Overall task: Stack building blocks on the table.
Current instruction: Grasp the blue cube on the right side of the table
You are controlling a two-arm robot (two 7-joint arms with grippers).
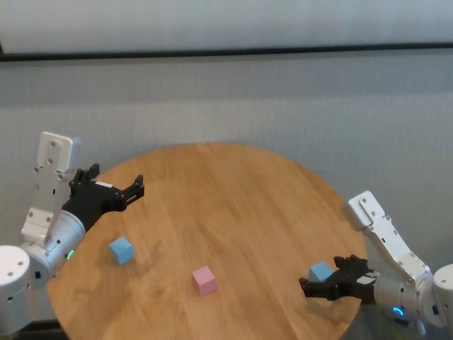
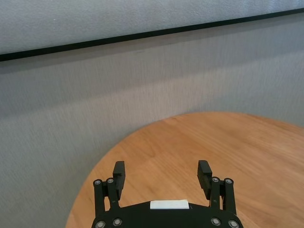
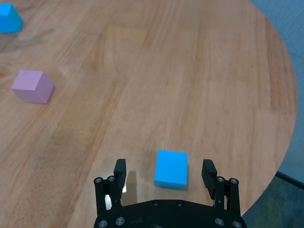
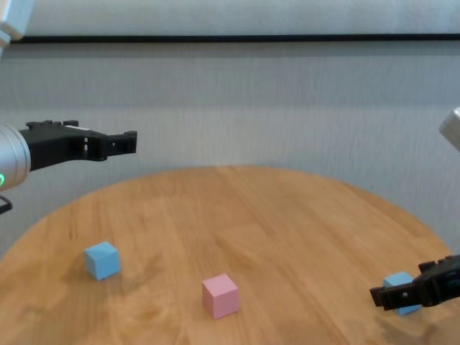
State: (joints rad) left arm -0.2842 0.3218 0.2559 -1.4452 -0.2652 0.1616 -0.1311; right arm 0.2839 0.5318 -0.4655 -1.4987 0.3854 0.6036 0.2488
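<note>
On the round wooden table (image 1: 233,198), one light blue cube (image 1: 121,249) sits at the left and a pale pink cube (image 1: 204,280) near the front middle. A second light blue cube (image 1: 320,271) sits at the right front. My right gripper (image 1: 322,283) is low at the table, open, with its fingers on either side of that cube (image 3: 171,168); neither finger visibly touches it. My left gripper (image 1: 134,188) is open and empty, held in the air above the table's left part, behind the left blue cube (image 4: 101,259).
A grey wall with a black strip (image 1: 226,51) stands behind the table. The table's round edge (image 3: 280,118) runs close to the right cube. Bare wood (image 4: 251,215) lies between the cubes.
</note>
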